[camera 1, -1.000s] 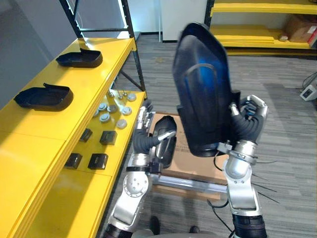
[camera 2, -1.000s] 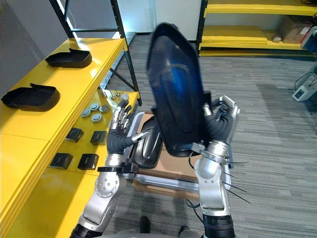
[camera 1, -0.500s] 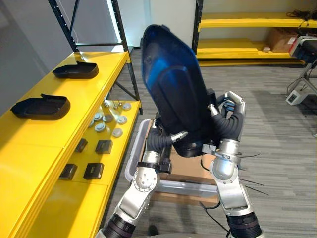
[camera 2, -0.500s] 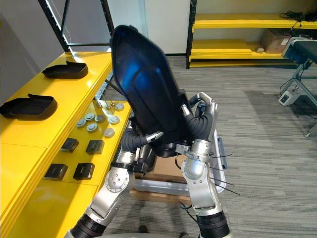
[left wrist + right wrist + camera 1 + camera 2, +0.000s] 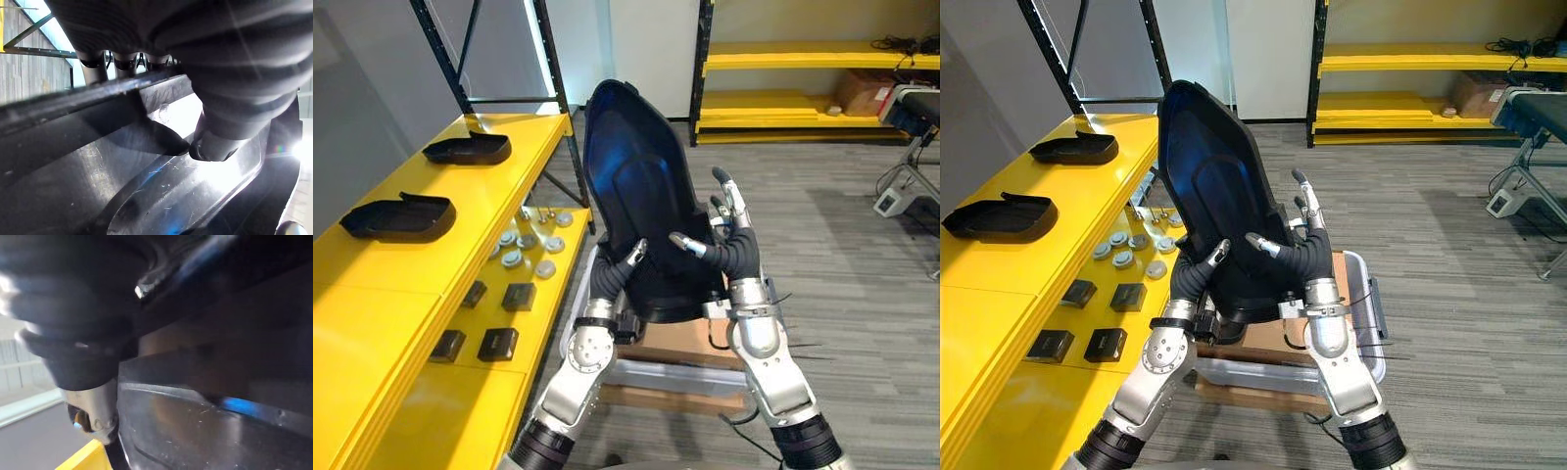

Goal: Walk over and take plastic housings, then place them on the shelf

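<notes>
The robot holds a large glossy black plastic housing (image 5: 636,196) upright in front of its chest, the narrow end pointing up and the hollow inner face, which carries a blue sheen, turned toward the head camera. The left hand (image 5: 610,278) grips the lower left rim. In the left wrist view its fingers (image 5: 93,73) hook over the edge of the shell while the thumb (image 5: 215,142) presses on the inner face, so the rim is pinched between them. The right hand (image 5: 736,253) braces the lower right side with its fingers straight and pointing up along the rim and its thumb laid across the inner face. Whether those fingers press against the back of the shell is hard to make out, since the right wrist view gives little more than dark plastic at close range. To the robot's left runs a long yellow shelf (image 5: 499,186), and on its top board lie two smaller black plastic housings, one nearer (image 5: 399,216) and one farther along (image 5: 467,149), well apart from each other. On the lower yellow board beside them sit a cluster of grey round discs (image 5: 514,259) and a few small black rectangular blocks (image 5: 497,344). Below the held housing, a clear plastic bin (image 5: 1371,364) with a brown cardboard sheet (image 5: 675,343) on it rests on another brown cardboard box. More yellow racking (image 5: 803,59) stands against the far wall.
</notes>
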Available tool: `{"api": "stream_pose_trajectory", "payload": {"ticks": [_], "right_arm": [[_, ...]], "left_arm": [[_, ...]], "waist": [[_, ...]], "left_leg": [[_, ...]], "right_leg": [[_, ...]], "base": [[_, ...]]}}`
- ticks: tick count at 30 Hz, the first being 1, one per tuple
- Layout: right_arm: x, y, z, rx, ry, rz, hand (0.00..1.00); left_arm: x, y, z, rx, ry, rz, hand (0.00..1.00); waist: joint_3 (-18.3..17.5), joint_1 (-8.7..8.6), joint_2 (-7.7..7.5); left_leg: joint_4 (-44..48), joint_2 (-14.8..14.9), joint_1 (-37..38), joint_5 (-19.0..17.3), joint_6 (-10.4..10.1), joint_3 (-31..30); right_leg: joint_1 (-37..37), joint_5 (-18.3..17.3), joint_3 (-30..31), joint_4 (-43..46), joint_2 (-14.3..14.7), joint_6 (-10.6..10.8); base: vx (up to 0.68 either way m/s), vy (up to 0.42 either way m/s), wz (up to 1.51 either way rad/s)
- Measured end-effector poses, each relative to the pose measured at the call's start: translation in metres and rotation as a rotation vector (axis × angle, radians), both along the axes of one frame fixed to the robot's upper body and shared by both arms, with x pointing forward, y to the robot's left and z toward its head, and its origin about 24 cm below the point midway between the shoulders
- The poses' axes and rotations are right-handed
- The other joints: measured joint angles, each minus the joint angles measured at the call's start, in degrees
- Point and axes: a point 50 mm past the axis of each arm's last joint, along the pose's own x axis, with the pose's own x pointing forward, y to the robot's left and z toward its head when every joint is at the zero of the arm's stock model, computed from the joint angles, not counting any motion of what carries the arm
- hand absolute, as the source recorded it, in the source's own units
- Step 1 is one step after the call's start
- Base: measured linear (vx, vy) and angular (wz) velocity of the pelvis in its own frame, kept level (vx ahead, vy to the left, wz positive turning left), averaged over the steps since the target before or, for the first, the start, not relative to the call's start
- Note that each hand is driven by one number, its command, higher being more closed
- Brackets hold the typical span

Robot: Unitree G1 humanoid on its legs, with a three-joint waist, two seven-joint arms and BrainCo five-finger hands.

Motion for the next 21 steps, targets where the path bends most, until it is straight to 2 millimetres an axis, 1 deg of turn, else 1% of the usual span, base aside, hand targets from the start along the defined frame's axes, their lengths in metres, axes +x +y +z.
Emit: {"api": "stream_pose_trajectory", "payload": {"ticks": [2, 4, 6, 7, 8, 9, 10, 11, 12, 13, 14, 15, 16, 17, 19, 20, 21], "right_arm": [[-0.003, -0.009, 0.016, 0.041, -0.071, 0.011, 0.00], [-0.008, -0.017, 0.025, 0.074, -0.128, -0.003, 0.00], [-0.012, -0.030, 0.034, 0.116, -0.176, -0.052, 0.00], [-0.015, -0.041, 0.037, 0.175, -0.207, -0.101, 0.00], [-0.018, -0.054, 0.038, 0.227, -0.233, -0.168, 0.00], [-0.020, -0.061, 0.039, 0.250, -0.242, -0.204, 0.00], [-0.025, -0.075, 0.038, 0.296, -0.256, -0.280, 0.00], [-0.027, -0.081, 0.036, 0.312, -0.259, -0.319, 0.00], [-0.034, -0.095, 0.031, 0.335, -0.252, -0.395, 0.00], [-0.041, -0.107, 0.023, 0.365, -0.233, -0.462, 0.00], [-0.045, -0.113, 0.018, 0.378, -0.220, -0.499, 0.00], [-0.053, -0.126, 0.006, 0.400, -0.185, -0.579, 0.00], [-0.061, -0.139, -0.011, 0.427, -0.125, -0.657, 0.00], [-0.064, -0.146, -0.022, 0.442, -0.083, -0.705, 0.00], [-0.084, -0.169, -0.077, 0.492, 0.144, -0.883, 0.00], [-0.093, -0.175, -0.101, 0.514, 0.251, -0.943, 0.00], [-0.099, -0.178, -0.117, 0.528, 0.326, -0.980, 0.00]], "left_arm": [[0.001, 0.007, -0.001, 0.000, 0.005, 0.033, 1.00], [0.001, 0.013, -0.003, -0.004, 0.013, 0.061, 1.00], [0.000, 0.020, -0.005, -0.012, 0.024, 0.098, 1.00], [0.000, 0.026, -0.007, -0.020, 0.032, 0.127, 1.00], [-0.001, 0.032, -0.009, -0.024, 0.040, 0.155, 1.00], [-0.002, 0.034, -0.010, -0.028, 0.046, 0.168, 1.00], [-0.004, 0.040, -0.014, -0.031, 0.060, 0.201, 1.00], [-0.005, 0.041, -0.015, -0.037, 0.068, 0.217, 1.00], [-0.007, 0.046, -0.018, -0.037, 0.080, 0.240, 1.00], [-0.009, 0.051, -0.022, -0.037, 0.094, 0.263, 1.00], [-0.011, 0.052, -0.024, -0.041, 0.102, 0.274, 1.00], [-0.013, 0.055, -0.026, -0.046, 0.115, 0.291, 1.00], [-0.018, 0.061, -0.028, -0.049, 0.121, 0.314, 1.00], [-0.021, 0.063, -0.027, -0.053, 0.120, 0.326, 1.00], [-0.030, 0.069, -0.023, -0.065, 0.103, 0.354, 1.00], [-0.033, 0.071, -0.021, -0.068, 0.094, 0.365, 1.00], [-0.034, 0.073, -0.020, -0.070, 0.088, 0.373, 1.00]], "waist": [[0.01, -0.13, -0.02], [0.02, -0.17, -0.04], [0.04, -0.20, -0.08], [0.07, -0.28, -0.16], [0.11, -0.24, -0.23], [0.12, -0.22, -0.25], [0.13, -0.26, -0.27], [0.15, -0.28, -0.31], [0.17, -0.23, -0.39], [0.17, -0.29, -0.43], [0.18, -0.36, -0.44], [0.21, -0.50, -0.48], [0.26, -0.96, -0.60], [0.32, -1.30, -0.71], [0.27, -1.67, -1.05], [0.28, -1.72, -1.06], [0.29, -1.71, -1.05]], "left_leg": [[0.00, 0.03, 0.00, 0.00, 0.00, 0.05], [-0.01, 0.03, -0.01, -0.01, 0.00, 0.09], [-0.01, 0.02, -0.02, -0.01, -0.01, 0.12], [0.00, 0.03, -0.01, -0.01, -0.01, 0.14], [0.00, 0.04, -0.03, -0.01, -0.01, 0.14], [0.00, 0.04, -0.03, -0.01, -0.01, 0.14], [0.00, 0.03, -0.02, -0.02, -0.01, 0.16], [0.00, 0.02, -0.02, -0.03, -0.01, 0.17], [0.00, 0.03, -0.04, -0.04, -0.02, 0.16], [0.00, 0.03, -0.05, -0.06, -0.03, 0.16], [0.00, 0.03, -0.07, -0.06, -0.03, 0.16], [0.00, 0.03, -0.13, -0.07, -0.03, 0.14], [0.00, 0.03, -0.20, -0.08, -0.04, 0.14], [0.00, 0.04, -0.25, -0.08, -0.04, 0.14], [0.01, 0.09, -0.68, -0.12, -0.08, 0.16], [0.01, 0.11, -0.91, -0.15, -0.12, 0.20], [0.01, 0.12, -1.01, -0.25, -0.27, 0.25]], "right_leg": [[-0.08, 0.00, 0.07, -0.06, 0.04, 0.00], [-0.11, 0.00, 0.09, -0.13, 0.05, 0.00], [-0.15, 0.00, 0.10, -0.18, 0.05, 0.00], [-0.16, 0.00, 0.11, -0.20, 0.07, 0.00], [-0.16, 0.00, 0.10, -0.23, 0.09, 0.00], [-0.17, 0.00, 0.10, -0.25, 0.10, 0.00], [-0.19, 0.00, 0.11, -0.31, 0.10, 0.00], [-0.20, 0.00, 0.11, -0.34, 0.10, 0.00], [-0.21, -0.01, 0.10, -0.40, 0.11, 0.01], [-0.21, -0.01, 0.10, -0.49, 0.11, 0.01], [-0.21, -0.02, 0.10, -0.54, 0.11, 0.01], [-0.23, -0.04, 0.09, -0.59, 0.12, 0.05], [-0.28, -0.16, 0.10, -0.67, 0.12, 0.23], [-0.29, -0.20, 0.10, -0.74, 0.13, 0.29], [-0.70, -0.25, 0.15, -0.85, 0.20, 0.37], [-0.98, -0.25, 0.20, -0.84, 0.22, 0.38], [-1.12, -0.26, 0.27, -0.83, 0.23, 0.38]], "base": [[0.00, 0.000, 0.00], [0.00, 0.000, 0.00], [0.00, 0.000, 0.00], [0.00, 0.000, 0.00], [0.00, 0.000, 0.00], [0.00, 0.000, 0.00], [0.00, 0.000, 0.00], [0.00, 0.000, 0.00], [0.00, 0.000, 0.00], [0.00, 0.000, 0.00], [0.00, 0.000, 0.00], [0.00, 0.000, 0.00], [0.00, 0.000, 0.00], [0.00, 0.000, 0.00], [0.00, 0.000, 0.00], [0.00, 0.000, -0.03], [0.01, 0.001, -0.04]]}}
